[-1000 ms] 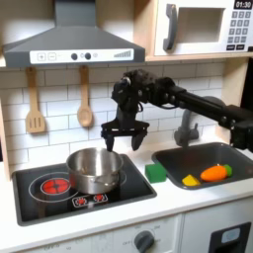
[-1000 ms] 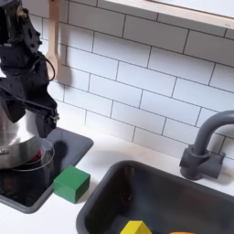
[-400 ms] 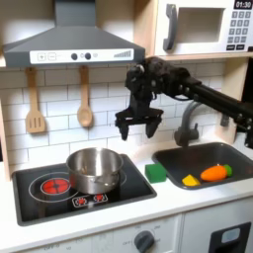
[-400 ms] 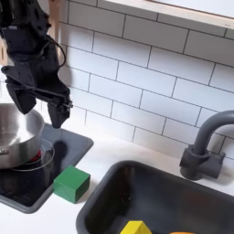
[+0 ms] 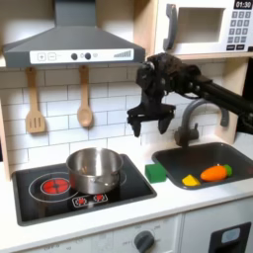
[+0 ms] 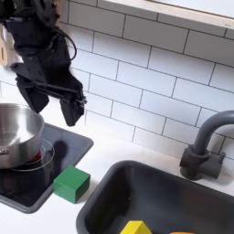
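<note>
In the second exterior view the pot (image 6: 16,133) is cut off at the second exterior view's left edge, and the yellow piece (image 6: 137,228) in the sink (image 6: 110,187) is clipped at the bottom. The end effector (image 5: 150,123) hangs in the air with its fingers (image 6: 70,112) spread apart and nothing between them, above the green block (image 5: 155,172), which sits on the counter (image 5: 119,215) between the stove (image 5: 35,198) and the sink. Behind runs a white tiled wall (image 6: 146,82) with a grey faucet (image 6: 205,146). In the first exterior view, two wooden utensils (image 5: 36,102) hang under the range hood (image 5: 71,42), and an orange carrot (image 5: 213,172) lies in the sink.
</note>
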Available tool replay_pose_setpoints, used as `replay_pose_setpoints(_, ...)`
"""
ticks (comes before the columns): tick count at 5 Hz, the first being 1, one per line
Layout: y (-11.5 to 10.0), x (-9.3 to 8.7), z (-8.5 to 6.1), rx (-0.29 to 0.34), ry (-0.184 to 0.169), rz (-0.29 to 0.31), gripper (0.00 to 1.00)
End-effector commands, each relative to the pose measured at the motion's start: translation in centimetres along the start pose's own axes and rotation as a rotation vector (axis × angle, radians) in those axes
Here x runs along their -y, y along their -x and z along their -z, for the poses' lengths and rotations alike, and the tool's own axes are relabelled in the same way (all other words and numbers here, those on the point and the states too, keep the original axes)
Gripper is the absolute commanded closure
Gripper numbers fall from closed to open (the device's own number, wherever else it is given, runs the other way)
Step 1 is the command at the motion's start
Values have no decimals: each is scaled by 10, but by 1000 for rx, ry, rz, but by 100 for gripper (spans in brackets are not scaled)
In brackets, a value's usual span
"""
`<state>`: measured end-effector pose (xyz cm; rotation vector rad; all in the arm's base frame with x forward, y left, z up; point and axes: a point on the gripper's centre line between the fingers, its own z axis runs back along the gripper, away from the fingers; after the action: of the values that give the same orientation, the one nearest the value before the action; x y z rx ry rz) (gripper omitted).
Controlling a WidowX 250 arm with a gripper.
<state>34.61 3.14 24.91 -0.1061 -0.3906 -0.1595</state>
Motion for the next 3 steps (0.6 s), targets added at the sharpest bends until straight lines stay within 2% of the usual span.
replay_pose_setpoints(1,15,16,23,-59,49,33,0)
replay_pose_setpoints(2,21,18,37,-90,54,53,0)
replay_pose_setpoints(3,25,21,46,-105,74,55,0)
